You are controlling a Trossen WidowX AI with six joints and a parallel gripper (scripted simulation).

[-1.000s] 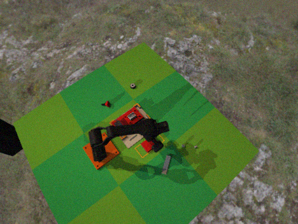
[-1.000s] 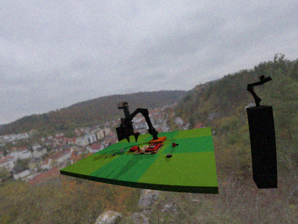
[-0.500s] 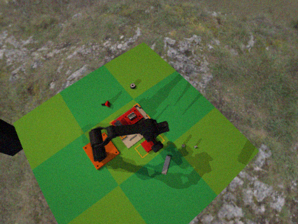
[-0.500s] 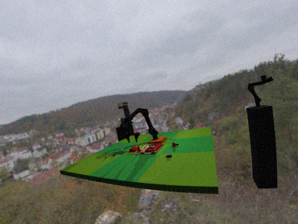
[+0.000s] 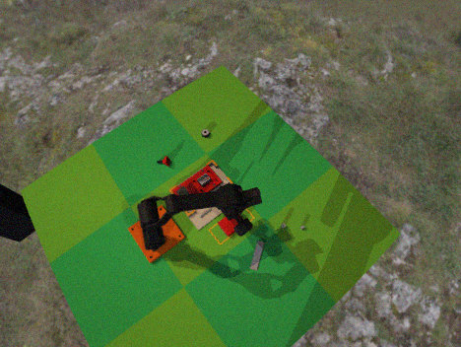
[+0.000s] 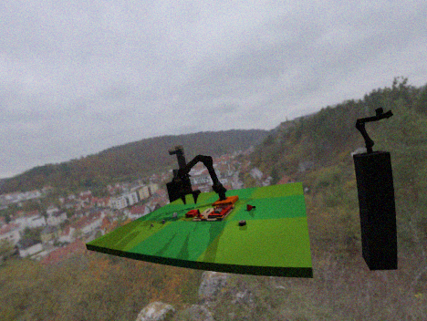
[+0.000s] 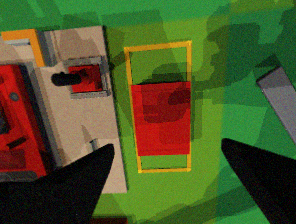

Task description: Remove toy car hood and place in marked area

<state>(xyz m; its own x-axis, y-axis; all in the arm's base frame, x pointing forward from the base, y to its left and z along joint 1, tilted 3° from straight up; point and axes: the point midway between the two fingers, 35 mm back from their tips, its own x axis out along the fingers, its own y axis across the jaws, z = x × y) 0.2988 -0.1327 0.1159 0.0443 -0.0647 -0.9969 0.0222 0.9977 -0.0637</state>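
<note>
The red hood (image 5: 227, 227) (image 6: 192, 212) (image 7: 161, 120) lies flat on the table, within the yellow-orange outline of the marked area (image 7: 157, 46) (image 5: 221, 243). In the wrist view its two long sides cover parts of the outline's side lines; green shows at both ends. My gripper (image 6: 190, 203) (image 7: 166, 146) is open and empty above the hood, with a fingertip to either side of it in view and no contact seen. The toy car's red body (image 5: 197, 181) (image 7: 20, 120) stands on a beige board (image 7: 85, 112) beside the marked area.
A red block with a black peg (image 7: 87, 80) sits in a grey holder on the board. A grey bar (image 5: 256, 255) (image 7: 282, 95) lies beyond the marked area. A red-and-black part (image 5: 165, 161) (image 6: 250, 207) and a small round part (image 5: 205, 133) (image 6: 242, 222) lie farther off.
</note>
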